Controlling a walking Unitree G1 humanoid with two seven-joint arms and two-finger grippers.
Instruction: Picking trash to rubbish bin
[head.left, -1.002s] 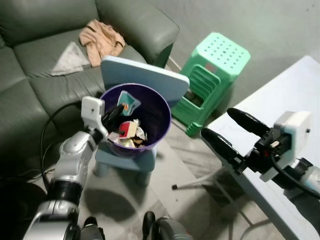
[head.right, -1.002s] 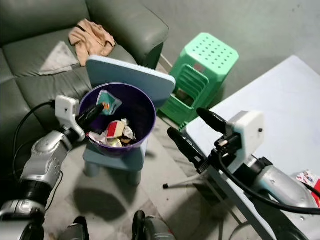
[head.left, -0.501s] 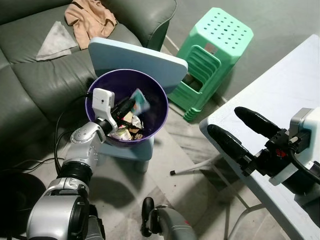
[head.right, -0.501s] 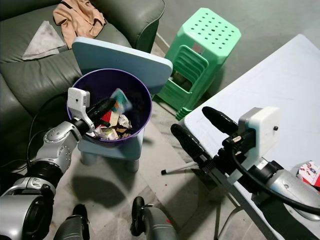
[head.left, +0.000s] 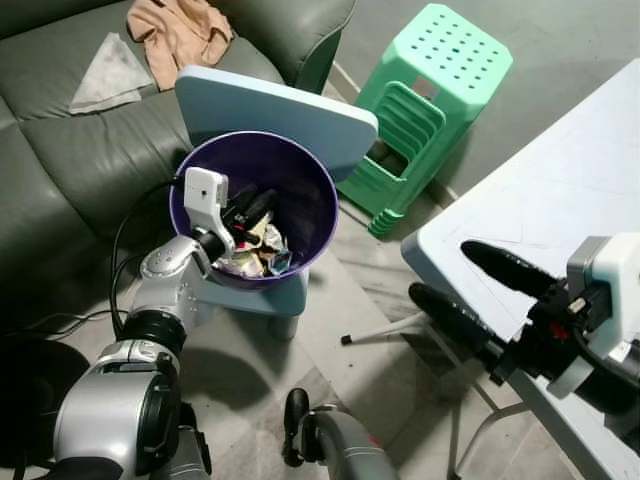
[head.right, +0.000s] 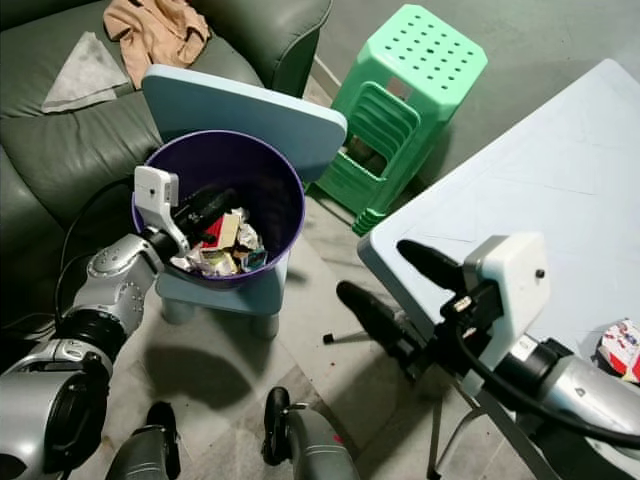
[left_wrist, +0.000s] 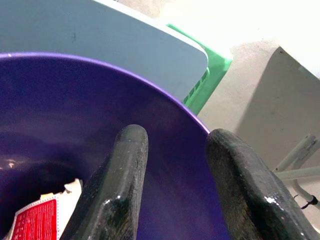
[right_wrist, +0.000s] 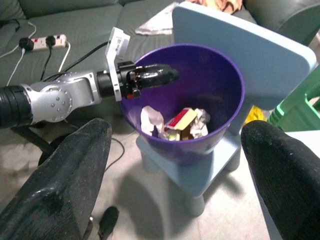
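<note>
A purple rubbish bin (head.left: 322, 195) stands on a small light-blue chair (head.left: 270, 105) in front of the sofa. Crumpled wrappers and packets (head.left: 255, 245) lie at its bottom, a teal wrapper (head.left: 279, 262) among them. My left gripper (head.left: 255, 198) reaches over the bin's near rim, open, with nothing between its fingers (left_wrist: 132, 150). The left wrist view looks along them at the bin's inner wall (left_wrist: 60, 100). My right gripper (head.left: 444, 270) hangs open and empty beside the white table's edge, its fingertips pointing toward the bin (right_wrist: 220, 80).
A stack of green plastic stools (head.left: 430, 100) stands behind the bin. The white folding table (head.left: 560, 180) is at the right, with a red-and-white packet (head.right: 620, 350) on it. The grey sofa (head.left: 70, 150) carries a peach cloth (head.left: 175, 30). A black cable runs by my left arm.
The teal wrapper that my left gripper held over the bin has dropped in among the trash, and the gripper is now empty. The head camera has shifted slightly.
</note>
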